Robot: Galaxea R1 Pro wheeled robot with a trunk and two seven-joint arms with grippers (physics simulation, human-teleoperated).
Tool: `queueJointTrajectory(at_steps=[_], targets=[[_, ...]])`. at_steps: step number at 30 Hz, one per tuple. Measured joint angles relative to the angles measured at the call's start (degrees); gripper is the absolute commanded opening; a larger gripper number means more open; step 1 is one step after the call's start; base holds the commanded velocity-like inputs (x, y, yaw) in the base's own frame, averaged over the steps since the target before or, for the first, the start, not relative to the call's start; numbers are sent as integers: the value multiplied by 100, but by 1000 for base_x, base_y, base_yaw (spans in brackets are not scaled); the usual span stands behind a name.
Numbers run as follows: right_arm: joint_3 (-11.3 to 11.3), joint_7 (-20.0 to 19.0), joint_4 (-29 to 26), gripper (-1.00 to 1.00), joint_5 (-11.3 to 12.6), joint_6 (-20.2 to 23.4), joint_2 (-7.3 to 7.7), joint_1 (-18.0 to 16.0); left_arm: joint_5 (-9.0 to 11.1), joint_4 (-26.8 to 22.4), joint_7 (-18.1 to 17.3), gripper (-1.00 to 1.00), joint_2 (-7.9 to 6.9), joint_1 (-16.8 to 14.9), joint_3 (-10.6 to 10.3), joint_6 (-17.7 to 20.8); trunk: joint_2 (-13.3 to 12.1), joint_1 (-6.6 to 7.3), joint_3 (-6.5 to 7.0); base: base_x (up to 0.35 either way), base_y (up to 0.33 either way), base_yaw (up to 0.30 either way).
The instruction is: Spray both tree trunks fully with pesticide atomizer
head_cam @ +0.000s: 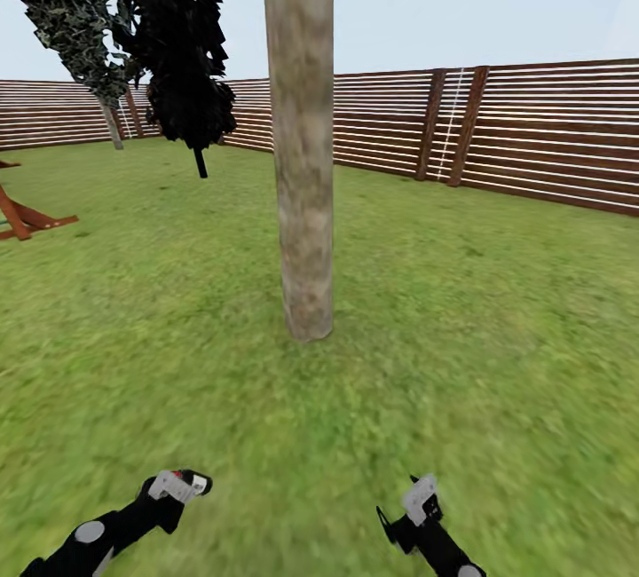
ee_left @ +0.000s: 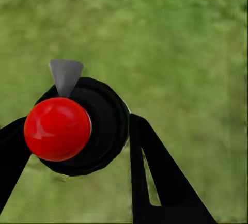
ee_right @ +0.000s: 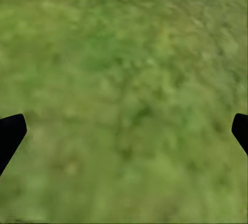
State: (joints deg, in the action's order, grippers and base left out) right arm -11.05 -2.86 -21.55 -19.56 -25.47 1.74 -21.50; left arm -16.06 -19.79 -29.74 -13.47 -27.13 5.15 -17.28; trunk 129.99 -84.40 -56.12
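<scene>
The pesticide atomizer (ee_left: 77, 128), a black body with a red round cap and grey nozzle, sits clamped between the 2 fingers of the left gripper (ee_left: 77, 146), low over the grass (head_cam: 177, 364). Ahead of both grippers stands 1 tree trunk (head_cam: 302, 160), well apart. The right gripper (ee_right: 124, 131) is spread wide, holding nothing. A slatted fence (head_cam: 550, 133) runs behind.

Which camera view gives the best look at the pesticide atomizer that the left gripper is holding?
The left wrist view: the pesticide atomizer sits between the left gripper's black fingers, its red round cap and grey nozzle tip close and sharp. The head view shows it small in the left gripper. The right wrist view shows grass.
</scene>
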Motion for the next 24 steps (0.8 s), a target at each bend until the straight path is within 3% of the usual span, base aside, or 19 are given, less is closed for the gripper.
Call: queueJointTrajectory(at_steps=[2, 5, 7, 9, 12, 15, 18, 24], targets=[[14, -965, -411, 100, -240, 464, -1, -116, -342, -379, -1212, -100, -77, -42, 5, 364, 0, 0, 0, 339, 0, 0], [25, -2117, -790, 100, -310, 739, 2, -329, -577, -855, -2310, -100, -197, -219, 51, 760, 0, 0, 1, 339, 0, 0], [32, -2789, -877, 100, -326, 803, 12, -518, -635, -988, -2810, -100, -237, -354, 61, 972, 0, 0, 1, 339, 0, 0], [35, -3216, -904, 100, -333, 836, 47, -691, -662, -1031, -3146, -100, -251, -502, 53, 1062, 0, 0, 1, 339, 0, 0], [35, -3579, -922, 100, -330, 1094, 88, -919, -725, -1052, -3562, -100, -261, -594, 16, 1089, 0, 0, 0, 339, 0, 0], [36, -3969, -1022, 100, -332, 1266, 88, -1179, -1680, -1057, -3735, -100, -273, -662, 15, 1109, 0, 0, 0, 306, 0, 0], [35, -4037, -1069, 100, -334, 1281, 87, -1227, -2081, -1051, -3763, -100, -271, -728, 30, 1124, 0, -2, 0, 150, 0, 0], [33, -4171, -1083, 100, -346, 1279, 83, -1240, -2224, -1056, -3770, -100, -217, -779, 27, 1129, 0, -4, -1, 13, 0, 0]])
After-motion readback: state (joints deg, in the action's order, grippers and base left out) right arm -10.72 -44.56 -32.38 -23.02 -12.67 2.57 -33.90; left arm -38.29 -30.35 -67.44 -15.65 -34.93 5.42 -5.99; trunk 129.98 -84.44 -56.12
